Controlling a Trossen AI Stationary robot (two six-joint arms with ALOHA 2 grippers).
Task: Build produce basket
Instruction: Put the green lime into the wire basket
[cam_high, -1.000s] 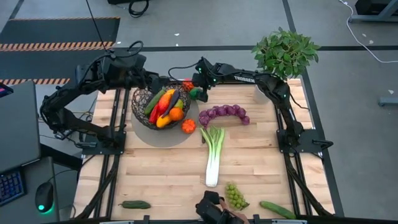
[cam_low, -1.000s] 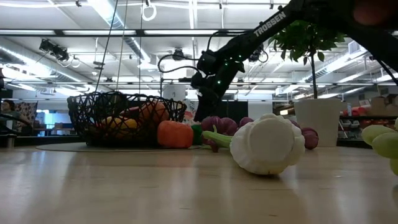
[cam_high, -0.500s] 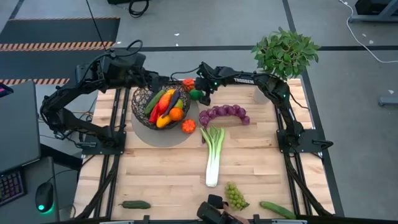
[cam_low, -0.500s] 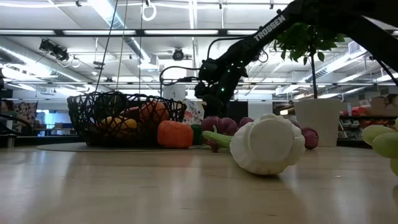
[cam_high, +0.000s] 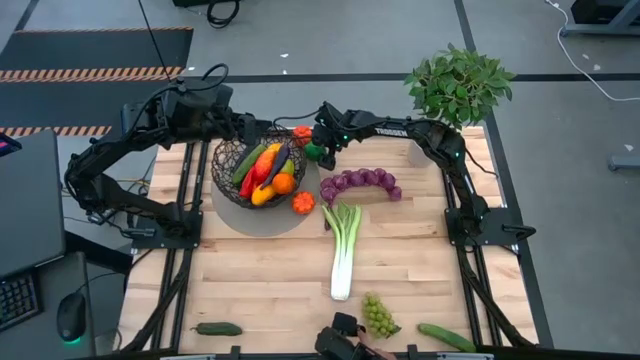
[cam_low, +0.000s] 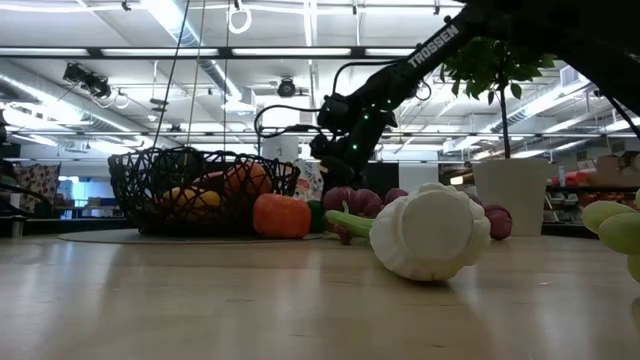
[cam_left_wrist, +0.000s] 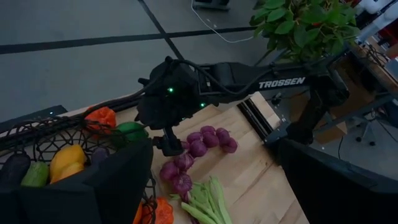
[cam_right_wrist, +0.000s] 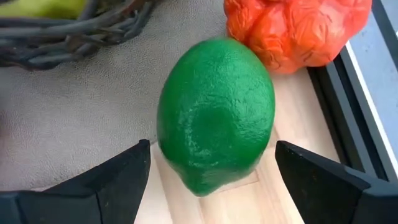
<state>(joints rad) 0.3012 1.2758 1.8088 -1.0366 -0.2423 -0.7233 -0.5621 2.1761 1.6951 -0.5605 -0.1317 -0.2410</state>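
Observation:
The dark wire basket (cam_high: 256, 168) stands on a round grey mat and holds several pieces of produce. A green lime (cam_right_wrist: 216, 115) lies on the table beside the mat, just right of the basket's far side, next to a crinkled orange fruit (cam_right_wrist: 298, 28). My right gripper (cam_right_wrist: 212, 146) slants down over the lime (cam_high: 316, 152), open, with one finger on either side and a small gap to each. My left gripper (cam_high: 250, 130) hangs open above the basket's far rim, holding nothing. A string of purple onions, a leek (cam_high: 343, 245) and an orange pepper (cam_high: 303, 202) lie on the table.
A potted plant (cam_high: 458, 85) in a white pot stands at the far right corner. Green grapes (cam_high: 378, 315) and two cucumbers (cam_high: 218, 328) (cam_high: 447, 337) lie along the near edge. A dark frame rail (cam_right_wrist: 354, 93) runs close behind the lime.
My right gripper has sunk a little toward the green lime and rolled slightly. Lime, basket and the other produce lie as before.

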